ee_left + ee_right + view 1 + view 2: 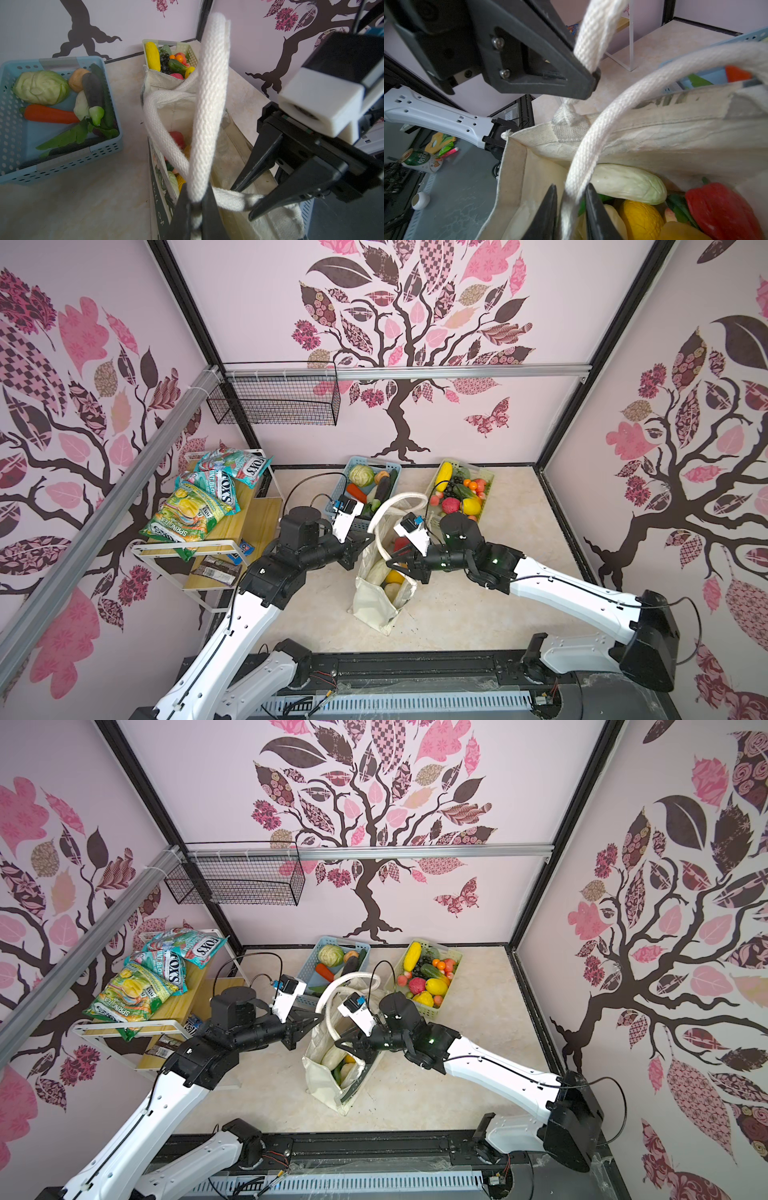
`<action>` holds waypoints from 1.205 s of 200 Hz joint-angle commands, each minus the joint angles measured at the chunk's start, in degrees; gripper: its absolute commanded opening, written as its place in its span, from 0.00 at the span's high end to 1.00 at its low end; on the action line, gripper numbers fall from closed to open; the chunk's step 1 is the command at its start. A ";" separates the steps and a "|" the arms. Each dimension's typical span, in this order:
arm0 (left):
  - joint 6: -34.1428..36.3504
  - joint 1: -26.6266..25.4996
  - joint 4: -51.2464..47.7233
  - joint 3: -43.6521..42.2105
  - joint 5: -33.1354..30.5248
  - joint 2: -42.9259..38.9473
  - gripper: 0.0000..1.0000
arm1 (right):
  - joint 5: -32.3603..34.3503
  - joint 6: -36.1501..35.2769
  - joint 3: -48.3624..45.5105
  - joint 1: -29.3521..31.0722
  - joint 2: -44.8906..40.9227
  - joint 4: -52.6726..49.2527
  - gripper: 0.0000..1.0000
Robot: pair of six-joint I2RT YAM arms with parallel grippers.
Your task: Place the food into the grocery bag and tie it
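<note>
The cream grocery bag (376,605) stands open mid-table, its two long straps (399,504) looped up above it. Inside lie food pieces: a pale green vegetable (627,185), a yellow fruit (641,220) and a red pepper (720,209). My left gripper (195,202) is shut on one strap (209,104) at the bag's left rim, also seen in a top view (365,540). My right gripper (571,194) reaches in over the bag's mouth (392,564). Its jaws sit close on either side of the other strap (591,149), closing on it.
A light blue basket (370,459) with cabbage, carrot and dark vegetables and a pale green basket (490,485) of mixed fruit stand behind the bag. A wooden shelf (249,522) with snack packets (187,514) is on the left. A black wire basket (274,402) hangs on the wall.
</note>
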 commanded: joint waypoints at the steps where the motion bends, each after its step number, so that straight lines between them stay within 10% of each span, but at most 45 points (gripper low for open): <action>1: 2.11 0.26 1.40 -0.29 0.94 -0.75 1.00 | -3.08 0.66 -1.09 0.13 -4.59 6.78 0.75; 88: 13.55 -3.53 -5.84 -0.05 -0.67 -0.75 1.00 | -1.74 1.65 -4.89 0.16 -11.22 11.71 0.75; 241: 13.89 -4.15 -1.81 -1.66 8.22 -3.48 1.00 | 0.29 0.58 -7.59 0.16 -10.83 13.13 0.74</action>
